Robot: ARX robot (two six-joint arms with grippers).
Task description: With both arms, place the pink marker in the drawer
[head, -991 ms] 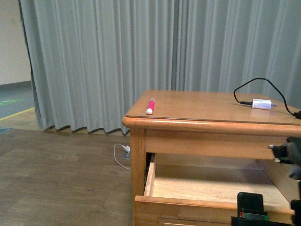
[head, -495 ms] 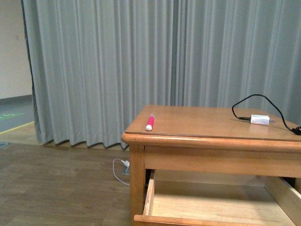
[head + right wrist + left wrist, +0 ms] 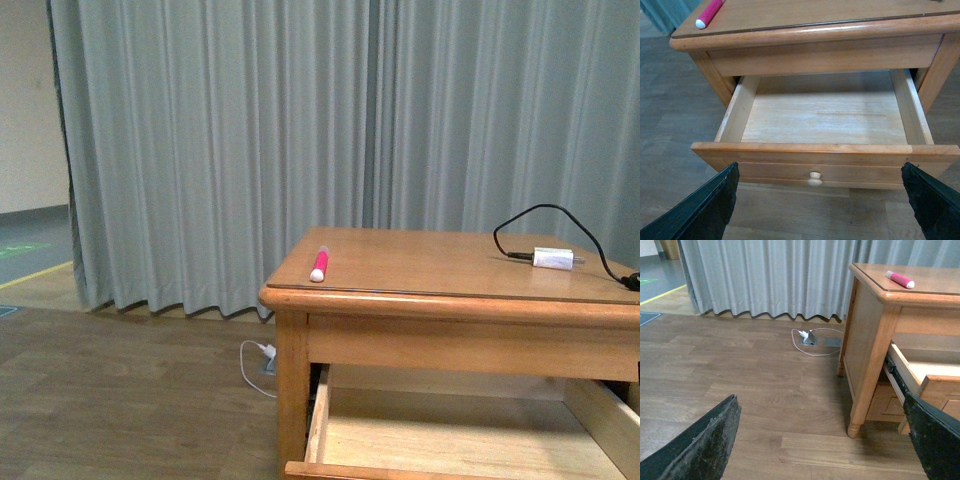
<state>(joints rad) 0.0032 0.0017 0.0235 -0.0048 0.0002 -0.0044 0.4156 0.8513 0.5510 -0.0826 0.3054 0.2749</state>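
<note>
A short, bright pink marker with a white end is seen lying on the honey-coloured wooden nightstand top, well ahead of and higher than the black left gripper. Its fingers are spread wide with nothing between them. The black right gripper is likewise held apart and empty, and the pulled-out upper wooden drawer is just ahead of its fingers. If approached off-centre, the round marker could be nudged and rolled off the edge. If released too early, it could be dropped short of the drawer cavity, onto the wooden floor.
</note>
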